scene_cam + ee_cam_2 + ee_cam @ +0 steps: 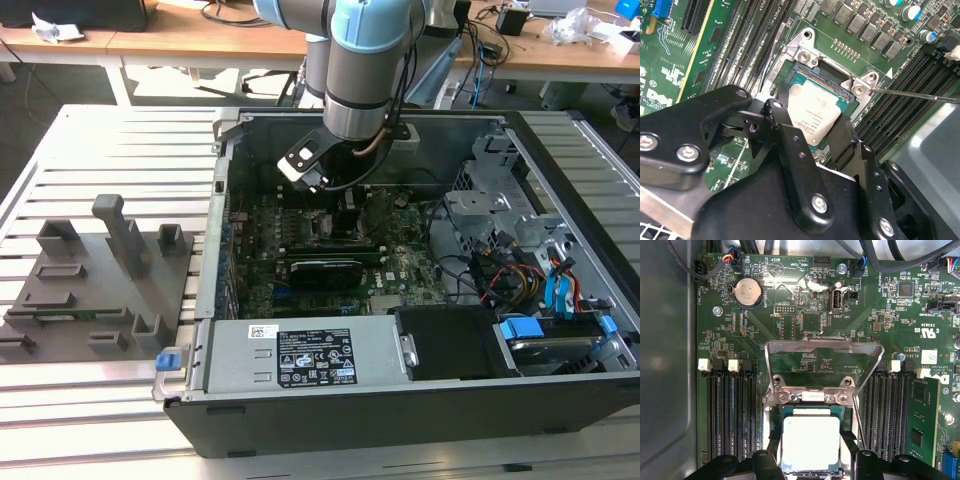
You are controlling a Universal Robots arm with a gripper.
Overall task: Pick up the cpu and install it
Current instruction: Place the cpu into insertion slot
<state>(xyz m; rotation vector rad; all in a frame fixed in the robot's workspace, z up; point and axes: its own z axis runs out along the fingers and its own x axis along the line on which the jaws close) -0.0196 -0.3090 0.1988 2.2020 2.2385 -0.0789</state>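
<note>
The cpu (810, 442) (812, 112), a small square chip with a pale shiny metal top, lies level in the socket frame (801, 52) on the green motherboard. My gripper (811, 452) (815, 134) is down over it. Its two black fingers (774, 450) press against opposite edges of the chip, so it is shut on the cpu. The socket's metal bracket (824, 347) stands swung up and open just beyond the chip. In the exterior view my arm (358, 90) reaches down into the open computer case (400, 400) near its far wall.
Memory slots (732, 415) flank the socket on both sides. A thin lever wire (915, 94) sticks out beside the socket. A grey fixture tray (90, 285) with upright pegs sits at the exterior view's left of the case. Drive bays and cables (540, 270) fill the case's other end.
</note>
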